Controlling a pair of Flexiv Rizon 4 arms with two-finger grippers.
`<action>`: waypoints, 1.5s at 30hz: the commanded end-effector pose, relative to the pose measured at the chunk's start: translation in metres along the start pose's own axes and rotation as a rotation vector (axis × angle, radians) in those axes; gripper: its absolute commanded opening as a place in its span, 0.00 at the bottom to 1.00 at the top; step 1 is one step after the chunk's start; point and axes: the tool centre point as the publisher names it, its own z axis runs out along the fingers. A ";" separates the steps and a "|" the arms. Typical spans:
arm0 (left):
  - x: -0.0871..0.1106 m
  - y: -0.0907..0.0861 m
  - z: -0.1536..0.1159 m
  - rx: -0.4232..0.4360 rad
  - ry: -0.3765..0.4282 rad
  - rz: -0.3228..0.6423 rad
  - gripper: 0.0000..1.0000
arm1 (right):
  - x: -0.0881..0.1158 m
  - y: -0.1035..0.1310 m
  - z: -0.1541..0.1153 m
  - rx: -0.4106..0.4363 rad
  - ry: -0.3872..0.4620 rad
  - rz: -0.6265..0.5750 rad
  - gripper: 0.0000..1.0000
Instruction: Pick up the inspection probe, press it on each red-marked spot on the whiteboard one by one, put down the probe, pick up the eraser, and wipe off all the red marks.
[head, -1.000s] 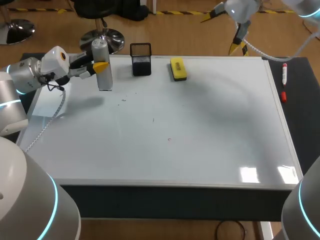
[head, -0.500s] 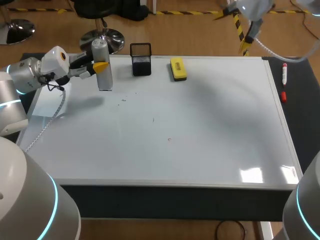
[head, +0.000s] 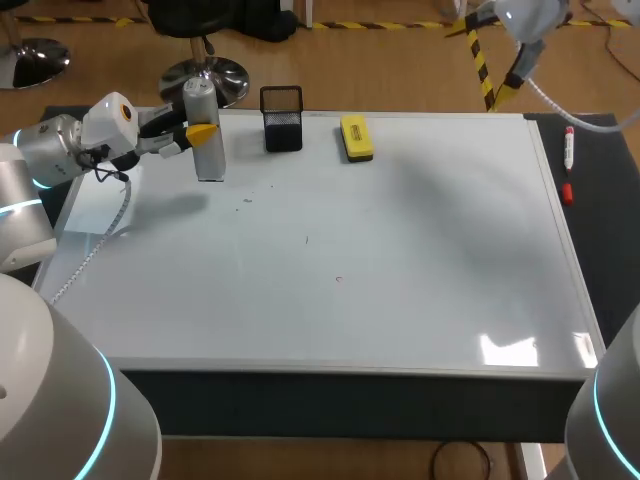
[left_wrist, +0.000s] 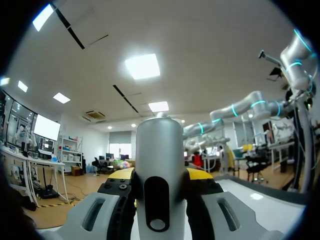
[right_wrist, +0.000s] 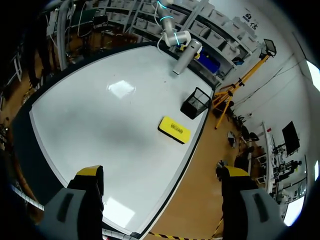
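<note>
1. Right arm has swung up and out toward the far right corner; left arm unmoved.
2. Probe (head: 206, 140): upright at the whiteboard's (head: 420, 260) far left corner, clamped in left gripper (head: 200, 133).
3. Right gripper (right_wrist: 162, 175): fingers wide apart, empty, high above the board.
4. Step, as judged: probing. Next, the probe goes to a mark and is pressed tip-down.
5. Marks: a few faint specks mid-board, colour too small to tell.
6. Eraser (head: 356, 137): at far edge, near mesh holder (head: 282, 130).
7. Marker (head: 568, 150): on dark table, right of board.
</note>
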 end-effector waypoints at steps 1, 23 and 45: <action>0.000 -0.001 0.001 0.000 -0.002 0.001 0.00 | 0.001 0.000 -0.001 0.004 0.000 -0.002 1.00; -0.009 -0.005 0.004 0.002 0.003 0.041 0.00 | 0.001 0.000 -0.001 0.004 0.000 -0.002 1.00; -0.067 -0.059 0.075 0.092 0.164 0.167 0.00 | 0.001 0.000 -0.001 0.004 0.000 -0.002 1.00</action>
